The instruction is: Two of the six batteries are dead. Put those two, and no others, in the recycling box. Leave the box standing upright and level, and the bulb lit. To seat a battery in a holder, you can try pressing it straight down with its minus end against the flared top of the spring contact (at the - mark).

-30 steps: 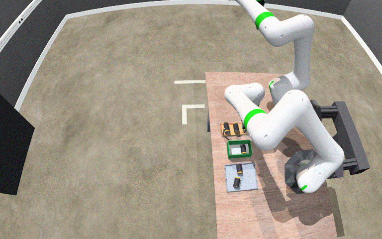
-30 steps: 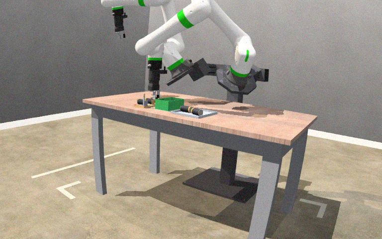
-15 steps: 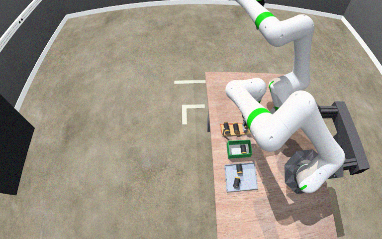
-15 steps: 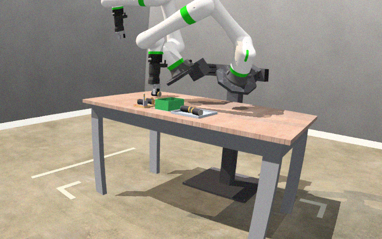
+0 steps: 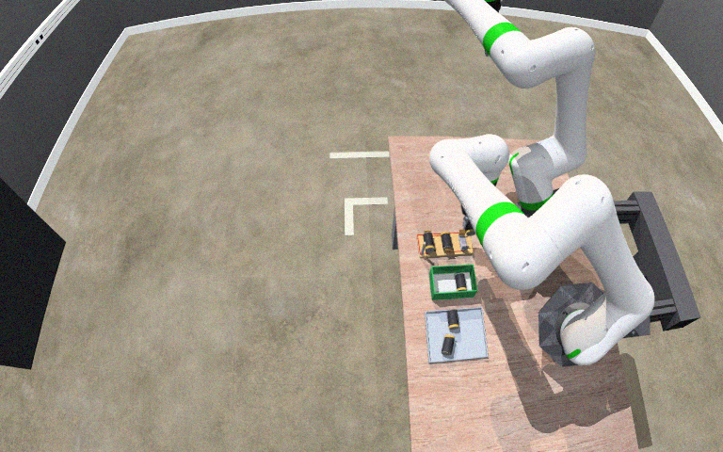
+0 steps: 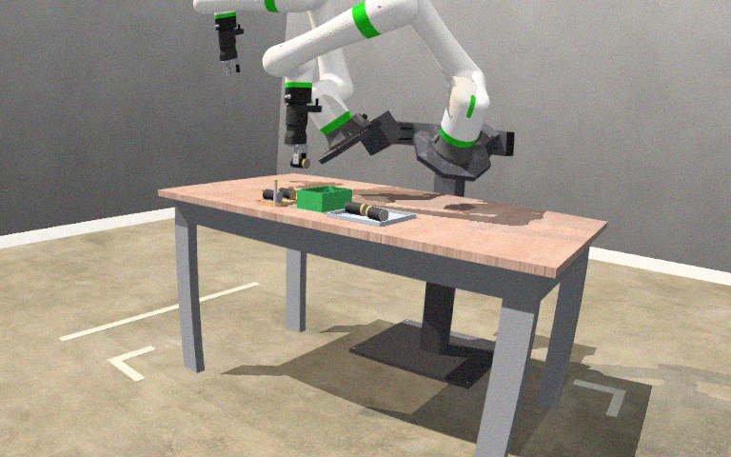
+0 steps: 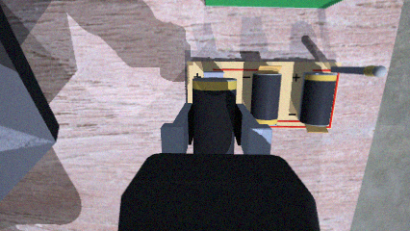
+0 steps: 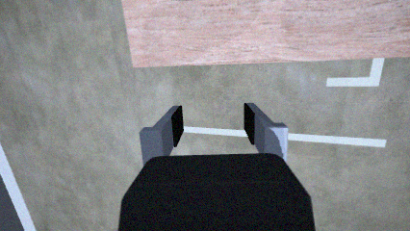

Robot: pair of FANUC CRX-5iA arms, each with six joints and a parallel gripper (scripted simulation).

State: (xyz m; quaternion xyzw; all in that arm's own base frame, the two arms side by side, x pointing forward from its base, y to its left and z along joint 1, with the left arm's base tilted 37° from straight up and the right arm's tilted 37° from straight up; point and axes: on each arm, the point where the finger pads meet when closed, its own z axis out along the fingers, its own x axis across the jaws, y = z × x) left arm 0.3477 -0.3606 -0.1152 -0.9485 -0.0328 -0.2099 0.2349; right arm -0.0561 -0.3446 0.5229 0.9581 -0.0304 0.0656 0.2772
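Left gripper point(image 6: 298, 160) point(image 7: 215, 122): fingers partly open, clamped on 1 battery point(image 6: 299, 163) point(image 7: 215, 108), raised above the table. Right gripper point(image 6: 232, 69) point(image 8: 214, 124): fingers wide apart, nothing between them. Top view, lower right of centre: green box point(image 5: 453, 298) point(image 6: 315, 200) upright, 1 battery point(image 5: 460, 282) inside; tray point(image 5: 457, 359) below, 2 batteries.

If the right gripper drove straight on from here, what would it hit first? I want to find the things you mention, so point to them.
Most likely the floor point(image 5: 213, 213) point(image 6: 269, 420) point(image 8: 72, 144): the right gripper point(image 6: 233, 69) point(image 8: 213, 116) points down beyond the table point(image 5: 437, 399) point(image 6: 484, 231) point(image 8: 269, 29), though its exact landing spot is hard to judge.
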